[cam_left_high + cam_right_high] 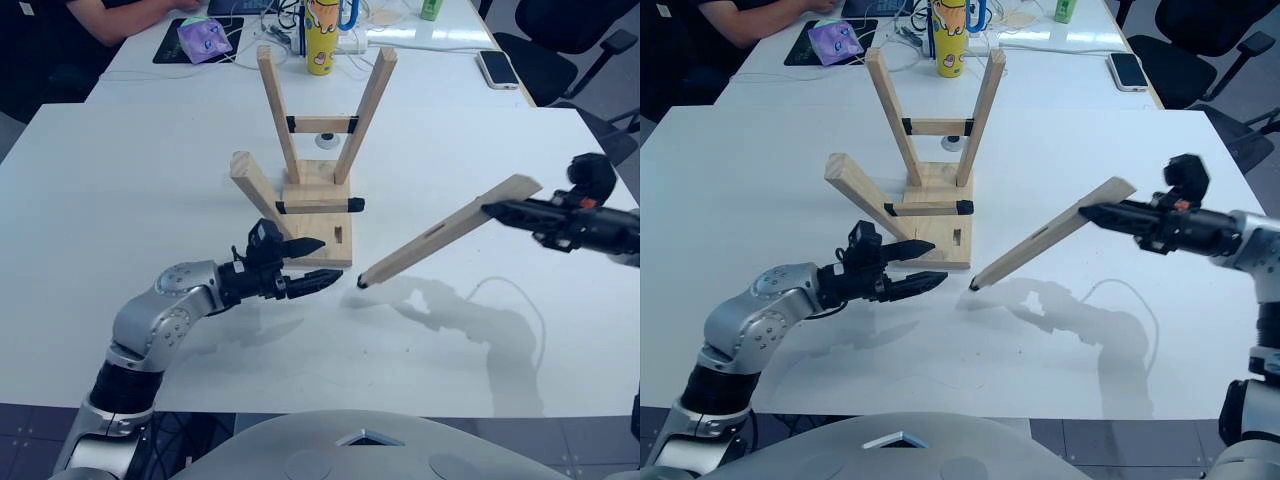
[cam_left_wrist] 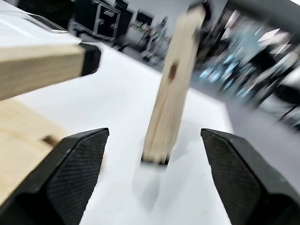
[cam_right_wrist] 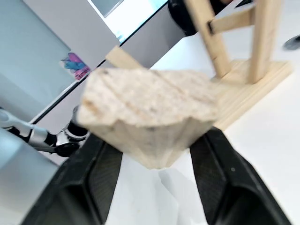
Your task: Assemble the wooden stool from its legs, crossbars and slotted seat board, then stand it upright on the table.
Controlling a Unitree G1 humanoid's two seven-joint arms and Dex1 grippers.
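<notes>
The stool stands upside down at mid-table: its seat board lies flat, and two upright legs rise from it, joined by a crossbar. A third leg leans out to the left, with a black-tipped crossbar beside it. My right gripper is shut on the top end of a fourth leg. This leg slopes down, its foot in the air by the board's front right corner. My left gripper is open, just in front of the board, with that foot beyond its fingers.
A second table behind carries a yellow cup, a phone and a purple item. A thin cable's shadow loops on the table at the right. A small round object lies behind the stool.
</notes>
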